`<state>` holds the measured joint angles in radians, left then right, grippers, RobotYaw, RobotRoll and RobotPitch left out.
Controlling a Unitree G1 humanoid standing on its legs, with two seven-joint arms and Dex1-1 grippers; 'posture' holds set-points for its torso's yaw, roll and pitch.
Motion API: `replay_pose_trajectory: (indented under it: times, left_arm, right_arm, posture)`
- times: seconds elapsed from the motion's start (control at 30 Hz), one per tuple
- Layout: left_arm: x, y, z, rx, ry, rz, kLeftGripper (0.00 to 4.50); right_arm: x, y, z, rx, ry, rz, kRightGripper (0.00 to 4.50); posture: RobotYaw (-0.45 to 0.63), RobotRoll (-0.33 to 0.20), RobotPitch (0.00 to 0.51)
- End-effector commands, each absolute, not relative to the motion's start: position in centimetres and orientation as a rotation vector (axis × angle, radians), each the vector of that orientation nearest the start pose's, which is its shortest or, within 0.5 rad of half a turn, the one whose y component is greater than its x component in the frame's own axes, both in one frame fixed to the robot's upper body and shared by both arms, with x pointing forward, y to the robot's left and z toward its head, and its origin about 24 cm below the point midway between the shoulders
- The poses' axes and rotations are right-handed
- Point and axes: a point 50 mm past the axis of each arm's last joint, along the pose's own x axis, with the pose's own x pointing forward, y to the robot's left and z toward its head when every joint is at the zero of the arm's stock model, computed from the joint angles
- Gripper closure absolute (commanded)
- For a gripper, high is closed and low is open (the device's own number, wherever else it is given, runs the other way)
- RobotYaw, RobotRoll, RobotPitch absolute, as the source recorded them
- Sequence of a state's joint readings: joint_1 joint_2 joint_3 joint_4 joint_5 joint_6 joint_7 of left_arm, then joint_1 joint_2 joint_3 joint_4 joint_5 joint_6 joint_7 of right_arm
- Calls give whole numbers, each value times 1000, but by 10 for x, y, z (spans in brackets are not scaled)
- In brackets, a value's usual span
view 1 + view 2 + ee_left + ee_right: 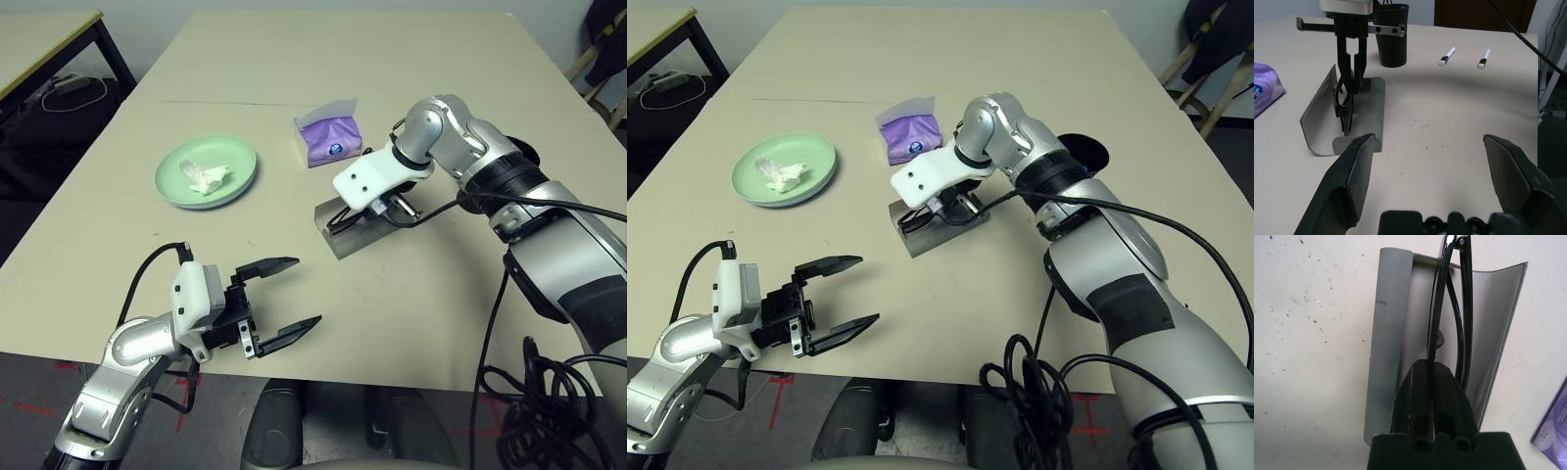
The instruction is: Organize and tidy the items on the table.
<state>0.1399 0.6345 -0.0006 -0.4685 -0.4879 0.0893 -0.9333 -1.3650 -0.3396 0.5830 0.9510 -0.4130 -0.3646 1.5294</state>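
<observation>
Side table, beige top on dark legs, at far left, apart from the main one. Dark floor beneath it, white cable lying there. Red tape marks on grey floor at near edge. Wooden chair legs far right.

Even, diffuse overhead light falls on the beige table, bright without harsh glare, and shadows under the arms stay soft and short. A dim smear of shade lies across the tabletop in front of the black cup. Up close, the right gripper fingers go blurred and dark, while the grey glasses case stays sharp.
</observation>
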Motion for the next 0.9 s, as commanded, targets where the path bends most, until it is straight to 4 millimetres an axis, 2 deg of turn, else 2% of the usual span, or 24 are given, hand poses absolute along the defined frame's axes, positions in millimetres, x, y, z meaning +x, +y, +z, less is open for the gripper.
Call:
replay_pose_trajectory:
  times: [0.03, 0.9]
  left_arm:
    - [188, 170, 122, 223, -90, -1156, 0]
    - [193, 168, 122, 226, -91, -1171, 0]
  right_arm:
    - [371, -66, 221, -1597, 358, 1622, 4486]
    - [367, -77, 219, -1589, 398, 1687, 4486]
  posture:
    - [293, 0, 164]
    - [260, 0, 171]
